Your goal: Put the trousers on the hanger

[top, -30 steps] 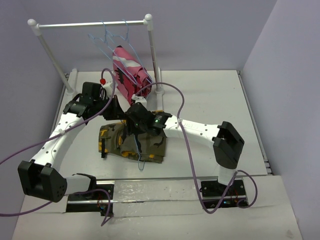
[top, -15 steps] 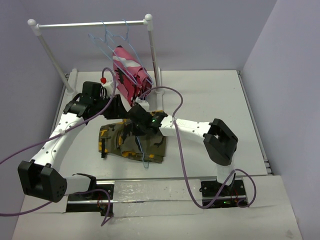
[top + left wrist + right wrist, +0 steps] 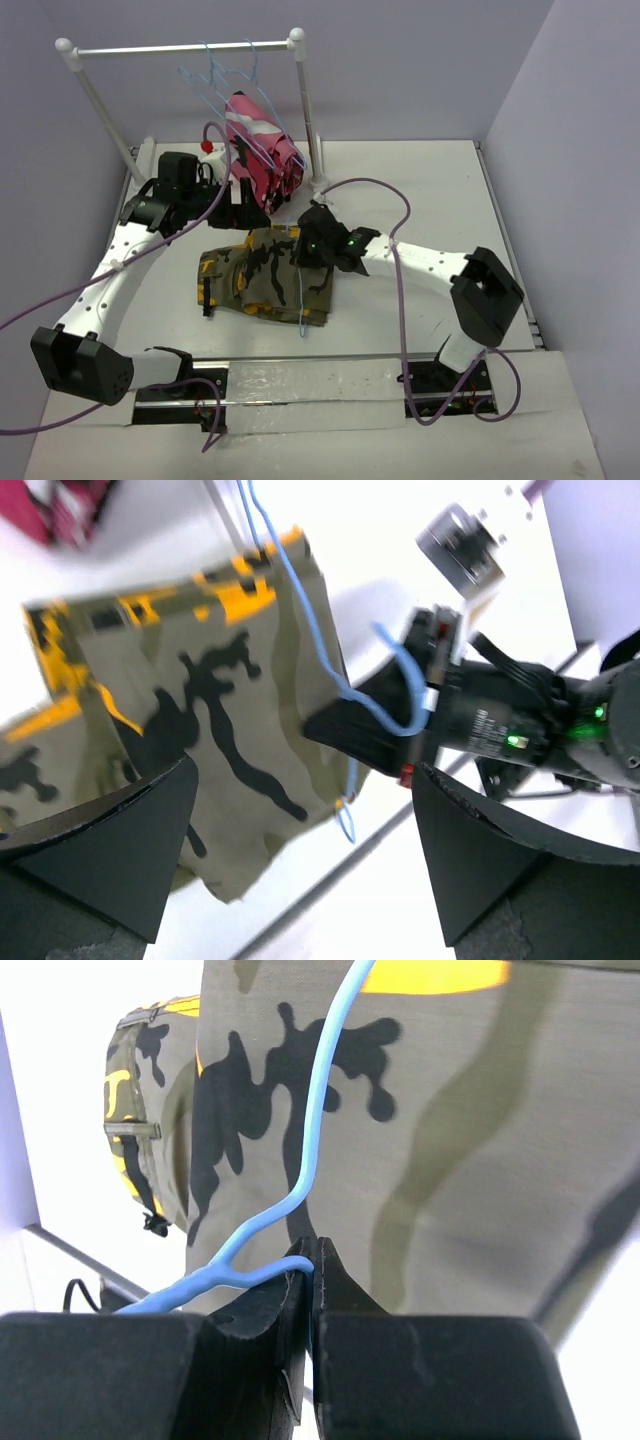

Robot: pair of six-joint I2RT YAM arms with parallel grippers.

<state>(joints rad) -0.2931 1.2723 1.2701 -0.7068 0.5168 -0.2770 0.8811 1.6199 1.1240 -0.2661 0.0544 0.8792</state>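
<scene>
The olive camouflage trousers lie folded flat on the table in front of the rail. The light-blue wire hanger lies across their right part. My right gripper is shut on the hanger; in the right wrist view its jaws pinch the blue wire just above the cloth. My left gripper hangs open behind the trousers' far edge, holding nothing. In the left wrist view its gripper frames the trousers, the hanger and the right gripper.
The white rail stand rises at the back of the table, with spare blue hangers and a pink camouflage garment hung on it. Its right post stands just behind both grippers. A purple cable loops over the right arm.
My left gripper has opened and risen slightly. My right gripper has closed on the hanger wire, and the right arm has swung to the right.
</scene>
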